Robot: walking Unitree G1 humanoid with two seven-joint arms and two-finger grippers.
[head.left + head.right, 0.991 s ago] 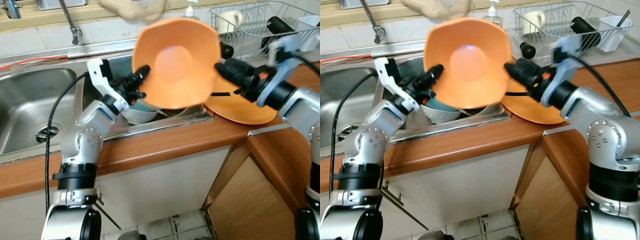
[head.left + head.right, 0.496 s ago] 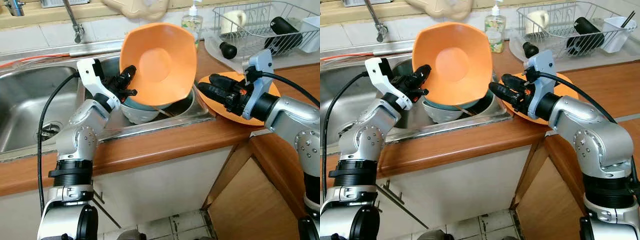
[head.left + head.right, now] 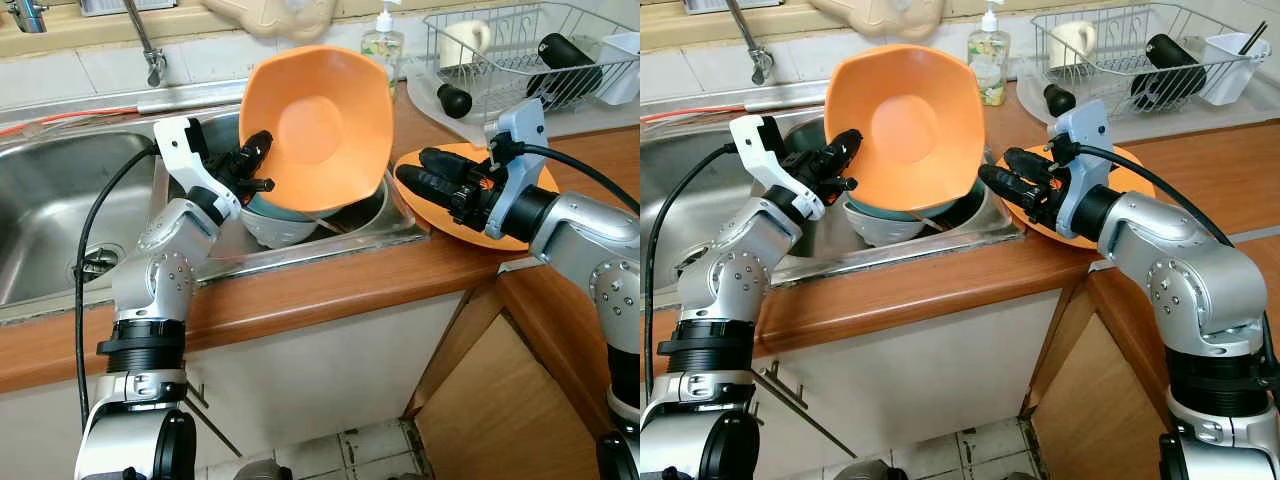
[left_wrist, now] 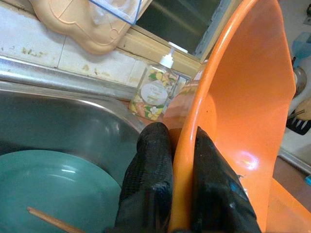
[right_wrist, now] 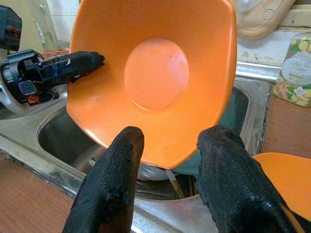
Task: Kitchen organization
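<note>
Overhead, both eye views take in the whole scene: left end effector (image 3: 262,160) pinching the left rim of an orange bowl (image 3: 322,125), bowl tipped up on edge, hollow side facing the robot, held above the right sink basin (image 3: 385,222). Under it, a teal bowl (image 3: 275,212) stacked on a white bowl (image 3: 270,232) in that basin.

Right end effector (image 3: 410,170) hangs just right of the orange bowl, apart from it, over an orange plate (image 3: 520,215) lying on the wooden worktop (image 3: 330,285). Its fingers are spread apart, nothing between them.

Left wrist view adds what the eye views hide: one black finger (image 4: 148,179) on the outer face of the rim, the other on the inner face, rim clamped between. A thin stick (image 4: 51,221) lies across the teal bowl. Soap bottle (image 4: 153,92) stands behind on the worktop just right of the sink.

Right wrist view looks straight into the orange bowl's hollow, framed between its two parted fingers (image 5: 114,189), with the left end effector gripping the far rim and the orange plate's edge low at the side.

Behind on the worktop: wire dish rack (image 3: 500,50) with a mug (image 3: 462,42). Tap (image 3: 145,45) above the left basin.
</note>
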